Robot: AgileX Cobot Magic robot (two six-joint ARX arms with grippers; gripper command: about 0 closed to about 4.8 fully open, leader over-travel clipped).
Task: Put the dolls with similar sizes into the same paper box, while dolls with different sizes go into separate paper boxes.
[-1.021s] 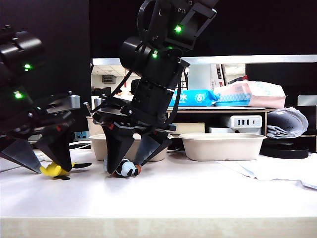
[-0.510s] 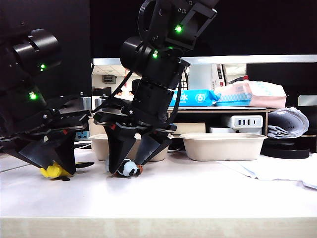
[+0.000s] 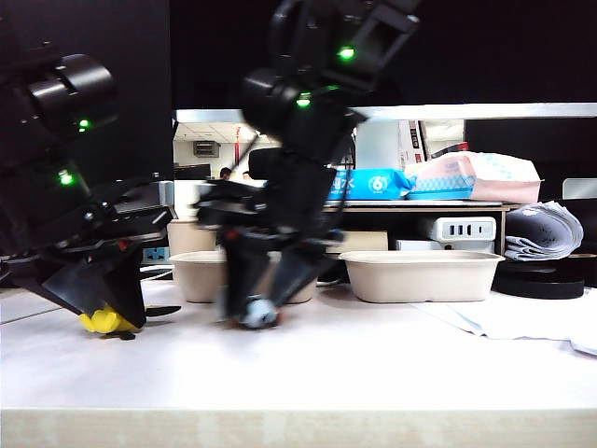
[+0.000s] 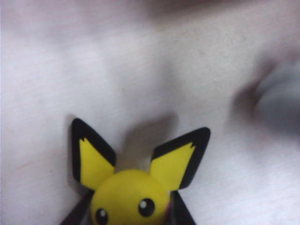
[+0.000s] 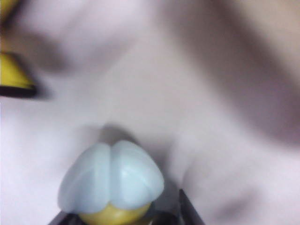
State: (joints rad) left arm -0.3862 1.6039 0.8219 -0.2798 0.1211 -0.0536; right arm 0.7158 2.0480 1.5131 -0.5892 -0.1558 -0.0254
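Since a second ago the left gripper has clamped down on the yellow-and-black doll on the white table, while the right gripper, blurry, pinches the bee-like doll in front of the left paper box.

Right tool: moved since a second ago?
Yes. The right tool, blurred, has shifted rightward with its doll, toward the right paper box.
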